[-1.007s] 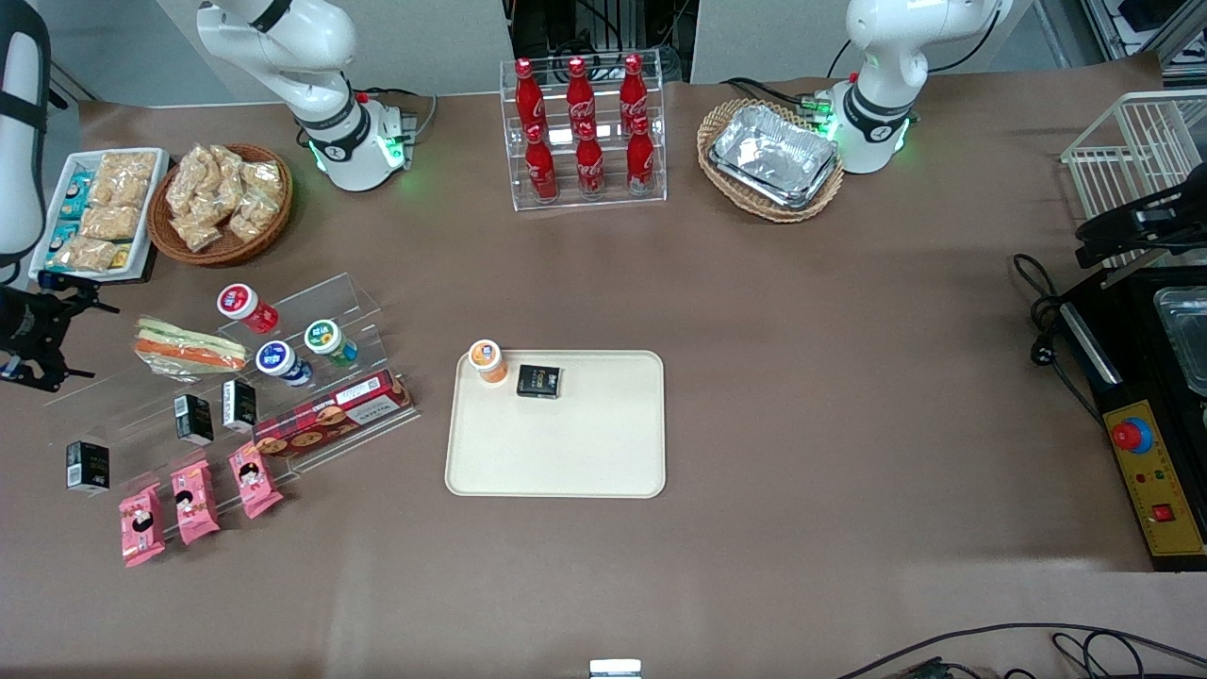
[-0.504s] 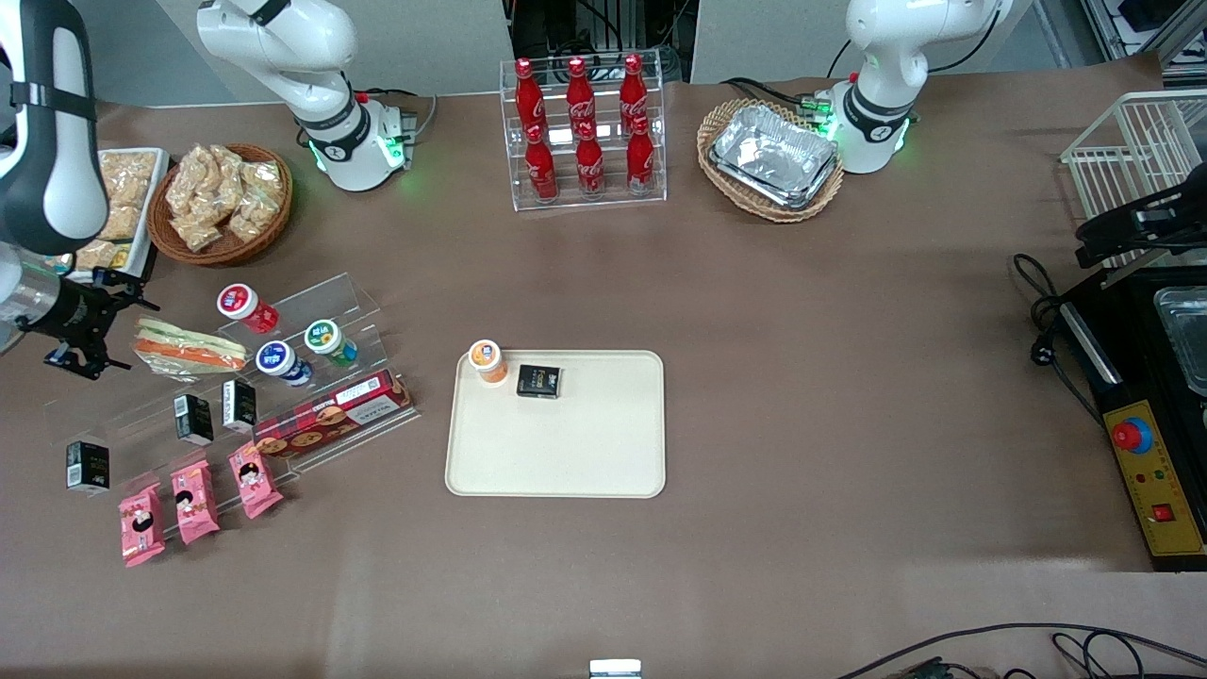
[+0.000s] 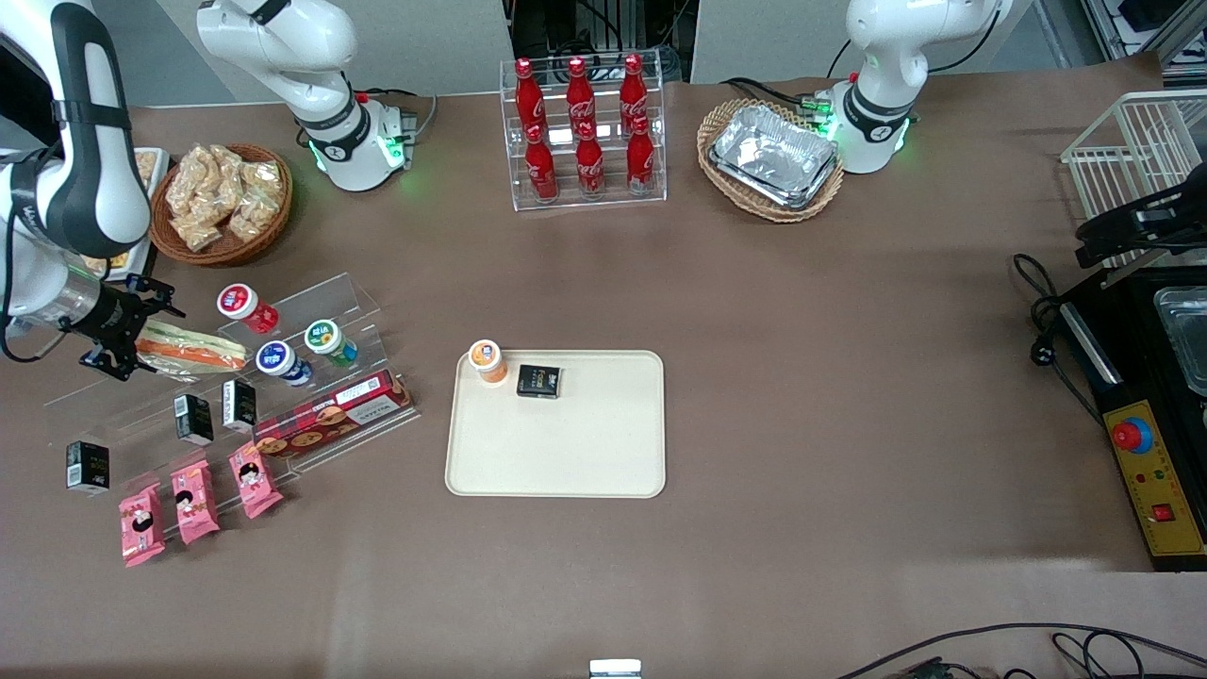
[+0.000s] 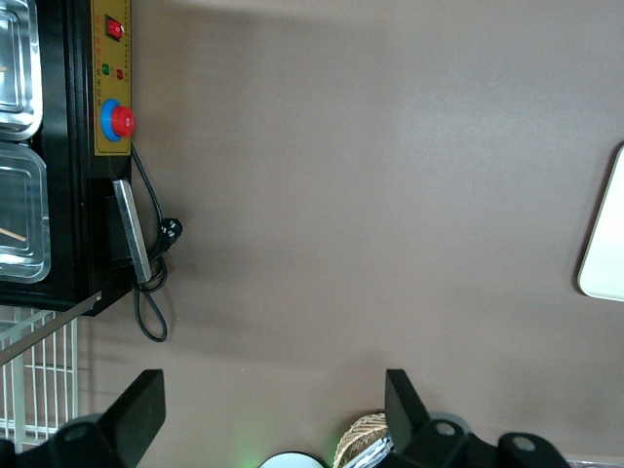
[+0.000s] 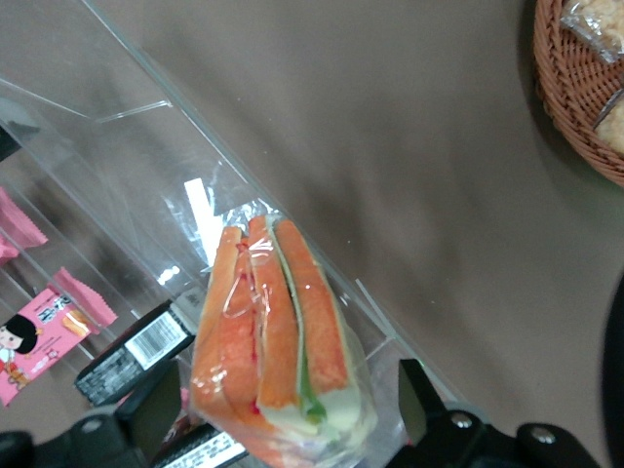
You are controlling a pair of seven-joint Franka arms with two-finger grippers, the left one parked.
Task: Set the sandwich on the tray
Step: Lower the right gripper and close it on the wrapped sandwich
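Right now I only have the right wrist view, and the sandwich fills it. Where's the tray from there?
Observer: In the front view the tray lies on the table toward the parked arm's end from the sandwich, somewhat nearer the front camera.
Operator: Anything on it?
Observer: An orange-lidded cup and a small black box, both at its edge farthest from the front camera.
Operator: Path clear?
Observer: No. The open hand is at the sandwich's working-arm end, and three capped bottles on the clear stand lie between sandwich and tray.
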